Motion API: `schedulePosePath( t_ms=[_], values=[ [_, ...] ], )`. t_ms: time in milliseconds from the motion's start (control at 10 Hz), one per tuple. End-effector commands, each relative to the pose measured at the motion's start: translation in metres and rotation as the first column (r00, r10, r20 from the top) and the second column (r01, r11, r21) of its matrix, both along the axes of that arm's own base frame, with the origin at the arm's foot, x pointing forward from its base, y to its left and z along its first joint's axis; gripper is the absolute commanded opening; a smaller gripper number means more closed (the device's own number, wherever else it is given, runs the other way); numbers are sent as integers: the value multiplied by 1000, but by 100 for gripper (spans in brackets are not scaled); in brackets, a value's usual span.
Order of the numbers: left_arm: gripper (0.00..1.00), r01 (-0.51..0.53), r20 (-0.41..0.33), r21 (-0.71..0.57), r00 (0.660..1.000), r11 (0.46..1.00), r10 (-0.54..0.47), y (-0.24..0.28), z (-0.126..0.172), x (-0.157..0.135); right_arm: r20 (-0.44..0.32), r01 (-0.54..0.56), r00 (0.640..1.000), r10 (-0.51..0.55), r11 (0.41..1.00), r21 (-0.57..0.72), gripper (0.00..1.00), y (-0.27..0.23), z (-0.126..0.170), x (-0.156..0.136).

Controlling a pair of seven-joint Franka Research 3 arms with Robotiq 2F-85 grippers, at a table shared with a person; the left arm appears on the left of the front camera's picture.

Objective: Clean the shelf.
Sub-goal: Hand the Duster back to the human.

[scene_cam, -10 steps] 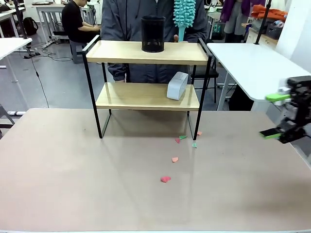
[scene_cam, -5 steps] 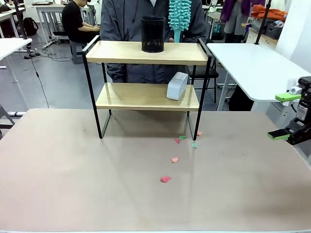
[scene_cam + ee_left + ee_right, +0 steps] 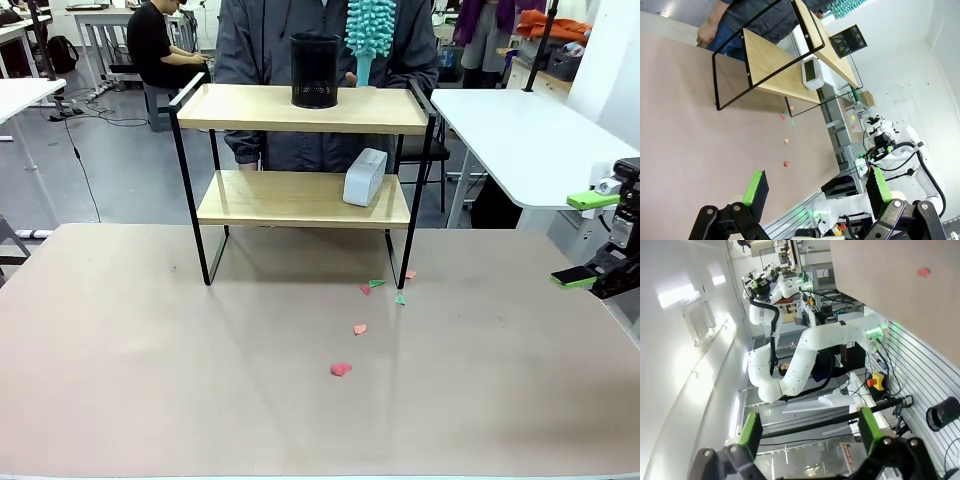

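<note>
A: Front view first. What is the right gripper (image 3: 584, 240) doing?

B: It hangs at the worktop's (image 3: 150, 380) right edge, well to the right of the shelf (image 3: 303, 200), green pads spread wide with nothing between them. In the left wrist view the left gripper (image 3: 815, 186) is spread just as wide and empty, with the shelf far ahead of it.

A: And the shelf itself?

B: It stands at the far middle of the worktop, on four slim black legs, with two wooden boards. A person (image 3: 290, 40) stands right behind the shelf, holding a teal duster (image 3: 371, 30) upright above its top board.

A: How would the shelf handle?

B: I'd judge it light but stiff, and tall enough to tip if pushed high up. The thin frame is the place to grip, at a side rail or a leg, as the boards look too broad for the jaws. The things on it would slide if it tilted.

A: Count them for me

B: One black mesh cup (image 3: 315, 70) on the top board, one pale grey box (image 3: 365, 177) leaning at the right end of the lower board. Six small paper scraps (image 3: 341, 369) on the worktop in front of the shelf's right legs: four pink or red, two green
</note>
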State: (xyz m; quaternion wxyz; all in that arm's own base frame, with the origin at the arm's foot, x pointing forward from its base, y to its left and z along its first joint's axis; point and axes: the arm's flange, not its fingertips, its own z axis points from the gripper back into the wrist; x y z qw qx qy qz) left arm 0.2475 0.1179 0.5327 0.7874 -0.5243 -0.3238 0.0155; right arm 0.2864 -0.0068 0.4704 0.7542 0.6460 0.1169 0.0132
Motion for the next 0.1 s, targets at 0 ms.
schedulePosePath(
  t_ms=[0],
  values=[
    [100, 5, -2, 2, 1000, 1000, -5, 1, -1, -3, -2, -1, 1000, 1, 1000, 3, 100, 2, 1, -1]
  ],
)
